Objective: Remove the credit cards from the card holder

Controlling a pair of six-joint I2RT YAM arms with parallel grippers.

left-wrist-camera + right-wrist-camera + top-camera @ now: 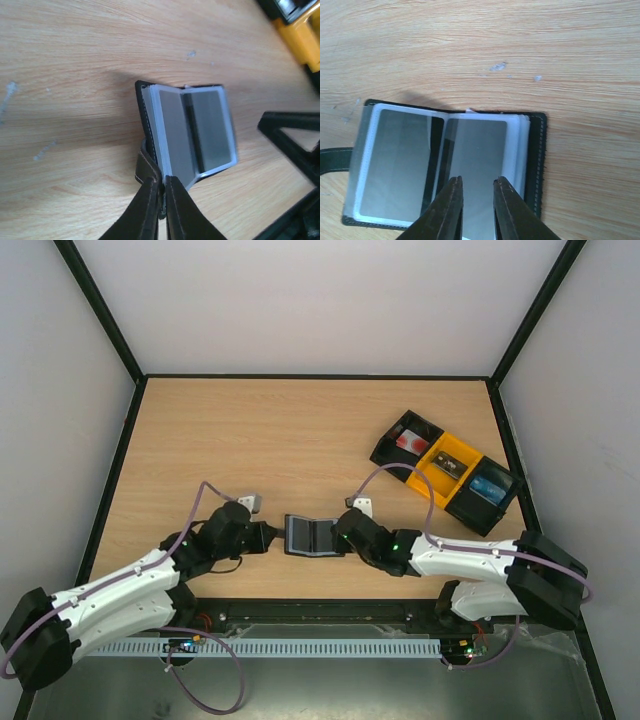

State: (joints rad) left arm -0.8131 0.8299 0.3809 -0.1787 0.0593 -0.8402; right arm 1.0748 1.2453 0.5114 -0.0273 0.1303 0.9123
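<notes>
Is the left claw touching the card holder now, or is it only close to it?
Touching. The left wrist view shows the left claw shut on the black cover edge of the card holder, with no gap between them.

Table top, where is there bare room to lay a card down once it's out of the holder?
The widest bare wood is the far half of the table, between the back wall and the card holder, left of the tray. Crowded: the near middle, where the left end effector and right end effector flank the holder.
</notes>
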